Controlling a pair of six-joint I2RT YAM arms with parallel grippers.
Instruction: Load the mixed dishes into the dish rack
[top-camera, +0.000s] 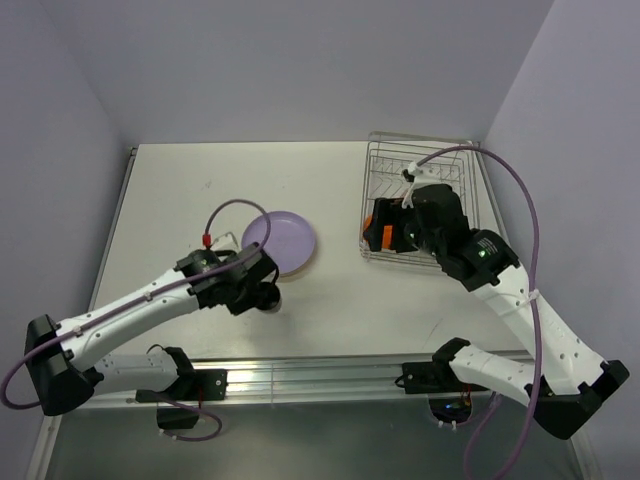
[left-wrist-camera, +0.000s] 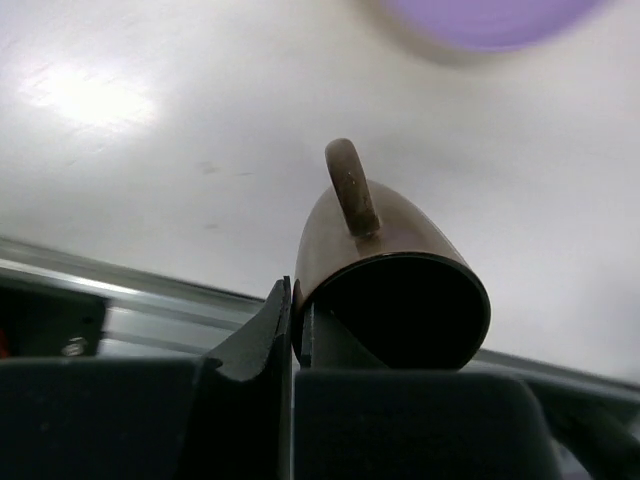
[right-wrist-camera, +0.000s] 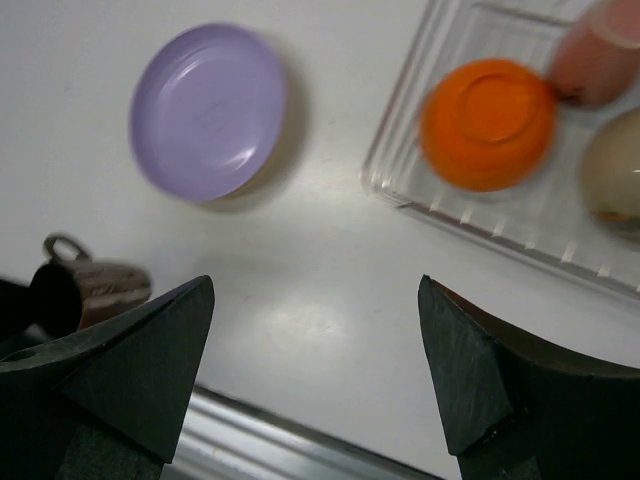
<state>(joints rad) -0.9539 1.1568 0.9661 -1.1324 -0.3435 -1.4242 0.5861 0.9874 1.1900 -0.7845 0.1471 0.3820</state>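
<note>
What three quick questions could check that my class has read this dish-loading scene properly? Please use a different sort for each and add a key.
1. True or false: the lilac plate already stands in the dish rack.
2. Multiple choice: what is the left gripper holding? A) a fork B) the small brown handled cup C) a sponge
3. Fill in: the right gripper is ___ and holds nothing.

Key: 1 false, the plate lies on the table; 2 B; 3 open.
</note>
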